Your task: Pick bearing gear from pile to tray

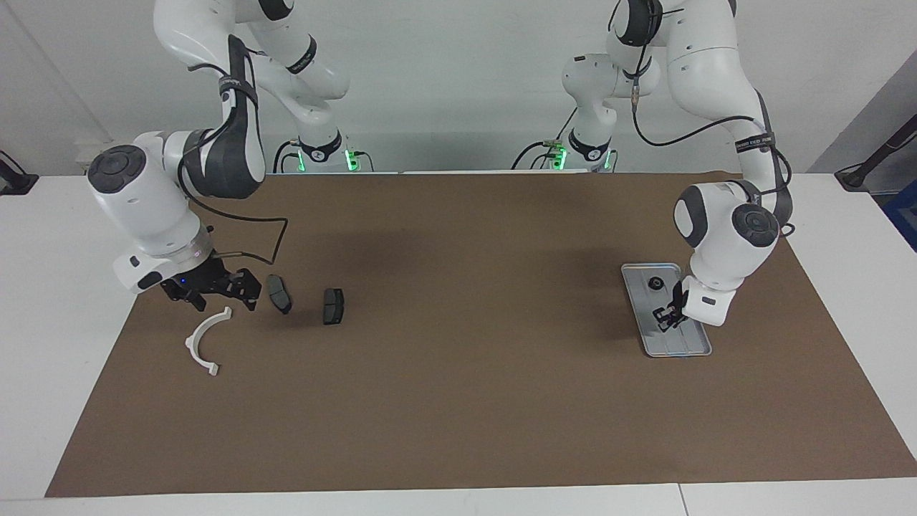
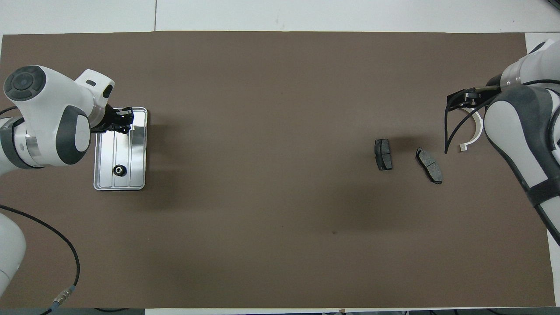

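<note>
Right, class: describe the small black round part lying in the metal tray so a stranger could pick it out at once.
Start at the shallow silver-grey ridged metal tray toward the left arm's end of the brown mat. On its floor, at the end nearer the robots, lies a small black round part with a pale centre. It is the only loose piece in the tray, unlike the dark grey brake pads at the right arm's end.

Left gripper (image 1: pixel 668 319) points down at the left arm's end, fingertips closed. Right gripper (image 1: pixel 211 290) hangs high at the right arm's end, jaws spread.
</note>
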